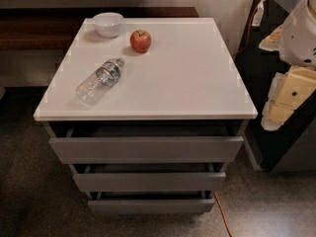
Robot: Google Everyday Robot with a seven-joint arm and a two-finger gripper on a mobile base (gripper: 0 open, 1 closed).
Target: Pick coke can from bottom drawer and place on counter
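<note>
The grey drawer cabinet stands in the middle of the camera view. The bottom drawer (150, 205) is the lowest, shallowest front, and I cannot see inside it. The coke can is hidden from view. The white counter (187, 78) is the cabinet's top. My gripper (277, 108), with cream and white parts, hangs at the right edge of the view. It is beside the counter's right front corner, off the cabinet and well above the bottom drawer, and it holds nothing that I can see.
On the counter a white bowl (107, 23) sits at the back left, with a red apple (140, 41) beside it. A clear water bottle (100, 81) lies at the left. A dark wooden shelf (34, 31) runs behind. Black furniture (256, 78) stands right. An orange cable (223, 216) lies on the floor.
</note>
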